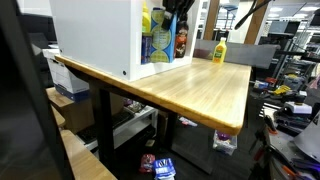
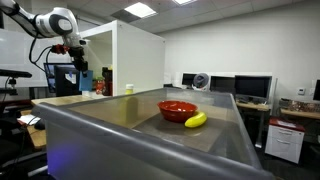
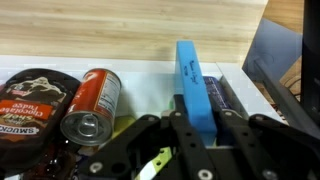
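While inside the white cabinet [image 1: 95, 35] on the wooden table [image 1: 200, 85], end effector [image 3: 196, 125] snug around blue box [image 3: 191, 75].

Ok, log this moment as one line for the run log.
gripper: straddles blue box, grip unclear | beside: red can standing, dark package | site: white cabinet on wooden table

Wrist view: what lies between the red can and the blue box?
In the wrist view, a yellow item and a strip of white surface separate the red can from the blue box. The yellow item shows lower down.
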Tool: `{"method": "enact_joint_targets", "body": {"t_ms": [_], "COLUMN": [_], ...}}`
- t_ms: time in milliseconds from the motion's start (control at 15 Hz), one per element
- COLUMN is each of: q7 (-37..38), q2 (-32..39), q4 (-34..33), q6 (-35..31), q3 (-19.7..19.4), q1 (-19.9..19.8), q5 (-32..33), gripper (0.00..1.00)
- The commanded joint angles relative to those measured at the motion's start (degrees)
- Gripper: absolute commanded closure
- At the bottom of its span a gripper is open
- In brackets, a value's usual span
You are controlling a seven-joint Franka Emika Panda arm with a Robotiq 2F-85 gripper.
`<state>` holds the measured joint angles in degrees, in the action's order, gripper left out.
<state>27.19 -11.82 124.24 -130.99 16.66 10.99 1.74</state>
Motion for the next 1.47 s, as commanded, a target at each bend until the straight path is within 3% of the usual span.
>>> {"method": "enact_joint_targets", "body": {"t_ms": [0,400,1400], "q7": [0.9,2.2,2.2], "q2": [1.2,2.6,4.6], "q4": [-2.0,-3.2,-4.8], "q6": [0.0,0.3,-2.7], "q3": [1.2,1.8,-0.6], "q1": [-0.2,0.1,0.5], "q5": [3.7,6.6,-0.5], "gripper": [0.94,0.94,0.94]}}
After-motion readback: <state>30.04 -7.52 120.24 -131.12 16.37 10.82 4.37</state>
